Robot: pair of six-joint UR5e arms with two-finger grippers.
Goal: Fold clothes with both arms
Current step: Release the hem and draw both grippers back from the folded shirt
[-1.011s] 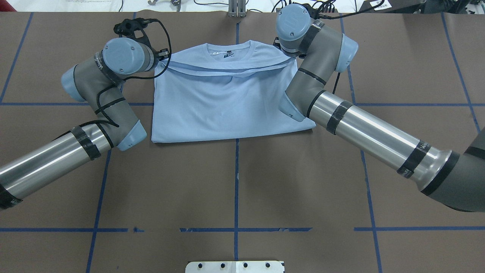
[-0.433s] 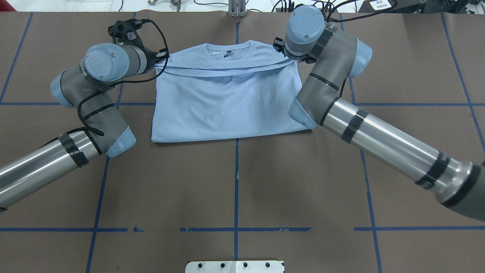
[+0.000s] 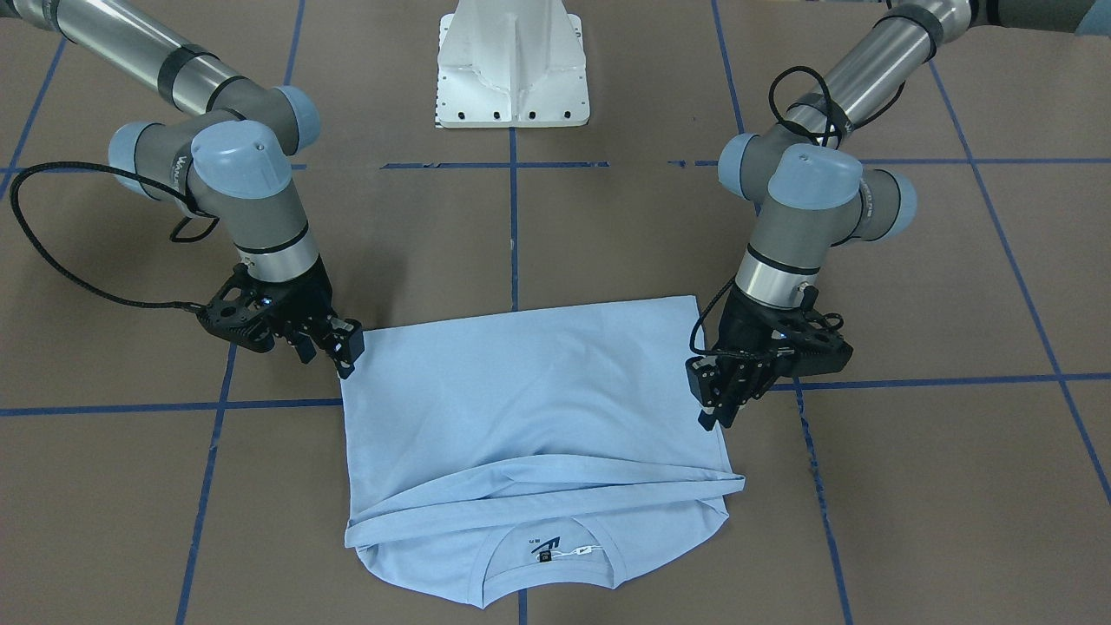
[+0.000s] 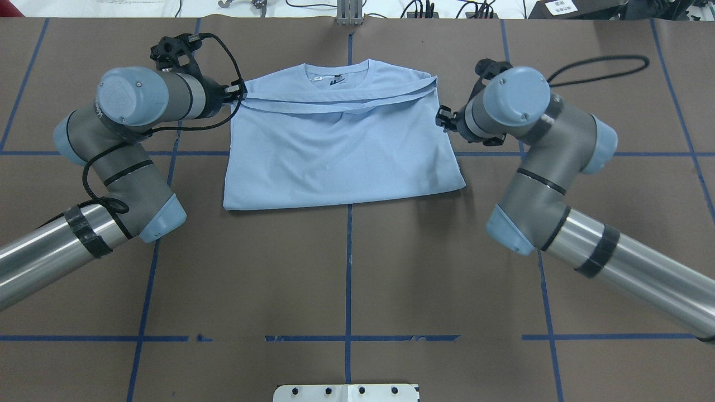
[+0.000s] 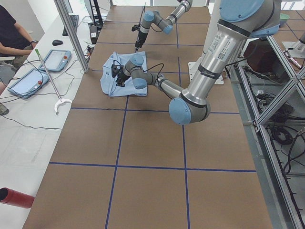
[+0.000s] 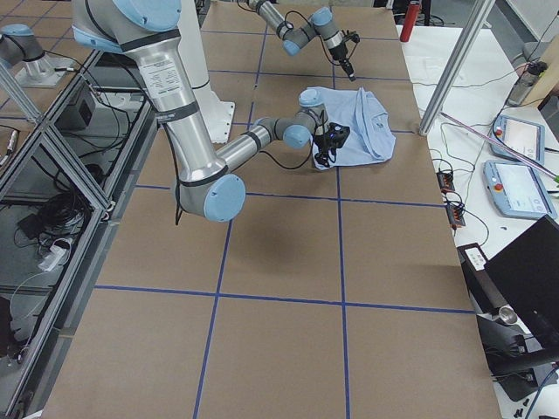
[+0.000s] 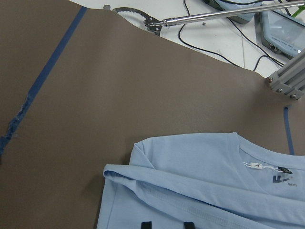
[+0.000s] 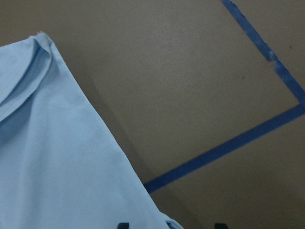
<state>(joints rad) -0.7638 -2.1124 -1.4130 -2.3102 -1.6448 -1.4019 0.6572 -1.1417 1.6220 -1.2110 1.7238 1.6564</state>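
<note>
Light blue short-sleeved T-shirt (image 4: 341, 156) lies flat on the far half of the brown counter (image 4: 346, 268) w/ blue tape grid lines. It is centred on the middle tape line, collar pointing away from the robot. Lower half is folded up over the chest. The hem runs as a double band across the shirt just below the collar, and the fold edge is on the robot's side. Dark neck label (image 3: 544, 555) w/ a small white tag shows inside the collar.

Black two-finger left claw (image 3: 716, 415), on the grey jointed left arm (image 4: 128, 162) w/ light blue caps, sits at the shirt's left edge by the hem's end. Wrist cam shows its fingertips (image 7: 145, 224) a little apart w/ cloth flat beneath and nothing pinched, so released.

Right claw (image 3: 349, 354), on the right arm (image 4: 553, 167), is just beside the shirt's right edge, nearer the robot than the hem's end. Wrist cam shows its tips (image 8: 123, 225) wide apart w/ the shirt's edge under the gap, not gripped, so released. Can't tell if either claw touches the cloth.

White metal pedestal base (image 3: 512, 69) stands on the robot's side, well apart from the shirt.
</note>
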